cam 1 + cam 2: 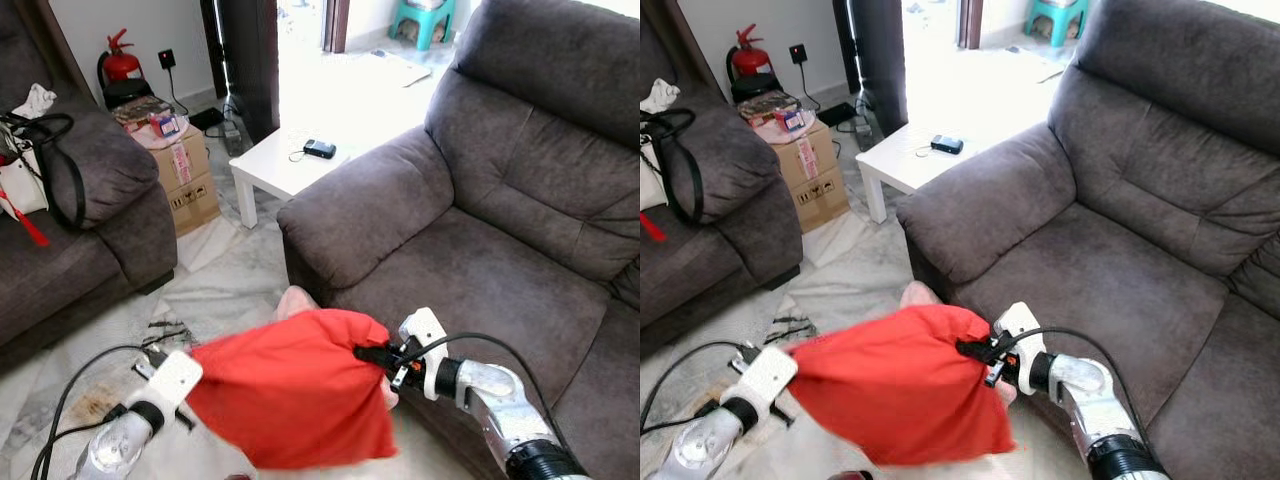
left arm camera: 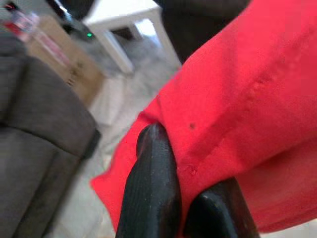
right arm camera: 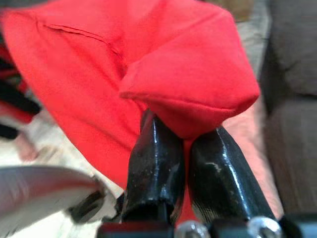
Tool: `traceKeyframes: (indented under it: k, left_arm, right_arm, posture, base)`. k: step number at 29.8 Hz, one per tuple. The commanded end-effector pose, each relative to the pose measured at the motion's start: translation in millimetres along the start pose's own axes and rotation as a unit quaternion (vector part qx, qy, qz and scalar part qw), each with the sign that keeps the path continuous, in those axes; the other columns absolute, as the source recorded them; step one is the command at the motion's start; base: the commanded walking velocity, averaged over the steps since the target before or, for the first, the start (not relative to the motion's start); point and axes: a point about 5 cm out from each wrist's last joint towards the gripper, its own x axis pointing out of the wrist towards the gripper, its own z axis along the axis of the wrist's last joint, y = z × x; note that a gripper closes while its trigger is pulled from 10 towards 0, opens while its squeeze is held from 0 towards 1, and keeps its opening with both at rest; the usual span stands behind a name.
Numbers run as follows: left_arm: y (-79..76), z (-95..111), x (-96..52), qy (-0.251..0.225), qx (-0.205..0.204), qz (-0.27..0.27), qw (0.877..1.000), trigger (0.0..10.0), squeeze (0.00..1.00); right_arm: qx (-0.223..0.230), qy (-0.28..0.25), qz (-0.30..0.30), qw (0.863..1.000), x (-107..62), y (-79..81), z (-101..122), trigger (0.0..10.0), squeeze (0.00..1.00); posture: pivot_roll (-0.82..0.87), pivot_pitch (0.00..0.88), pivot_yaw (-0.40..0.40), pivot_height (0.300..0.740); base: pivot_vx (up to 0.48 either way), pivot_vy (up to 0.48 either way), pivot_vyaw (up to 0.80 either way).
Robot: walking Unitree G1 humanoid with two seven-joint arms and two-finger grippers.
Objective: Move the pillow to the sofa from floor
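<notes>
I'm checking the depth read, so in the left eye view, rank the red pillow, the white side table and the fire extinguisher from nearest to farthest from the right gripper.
1. Red pillow: held in the right gripper, over the floor.
2. White side table: beyond the sofa's armrest.
3. Fire extinguisher: far left, against the wall.

The pillow (image 1: 295, 400) is matt red cloth with a stitched seam. The sofa (image 1: 500, 230) wears a soft, napped grey fabric. Each gripper's fingers (image 3: 156, 163) look like glossy black plastic. The floor (image 1: 220, 270) is smooth pale marble-like tile.
</notes>
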Motion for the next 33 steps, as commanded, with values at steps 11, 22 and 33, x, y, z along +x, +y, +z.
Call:
traceKeyframes:
  k: [11, 22, 33]
  left_arm:
    - [-1.8, 42.2, 27.5, -0.082, -0.078, 0.069, 0.991, 10.0, 0.0]
    - [-6.5, 59.4, 44.9, -0.104, -0.106, 0.091, 0.985, 10.0, 0.0]
    - [-8.7, 59.7, 43.7, -0.107, -0.113, 0.089, 0.984, 10.0, 0.0]
  right_arm:
    - [0.009, -0.091, -0.125, 0.988, 9.0, 1.2, 3.4, 10.0, 0.0]
    - [0.05, -0.137, -0.2, 0.969, 15.1, 1.4, 5.3, 10.0, 0.0]
    - [0.051, -0.147, -0.214, 0.964, 13.1, -1.8, 6.6, 10.0, 0.0]
  posture:
    - [0.16, 0.072, -0.061, 0.74]
    - [0.14, 0.026, -0.058, 0.74]
    - [0.14, 0.029, -0.033, 0.74]
  base:
    - [0.0, 0.0, 0.0]
    - [0.0, 0.0, 0.0]
    - [0.0, 0.0, 0.0]
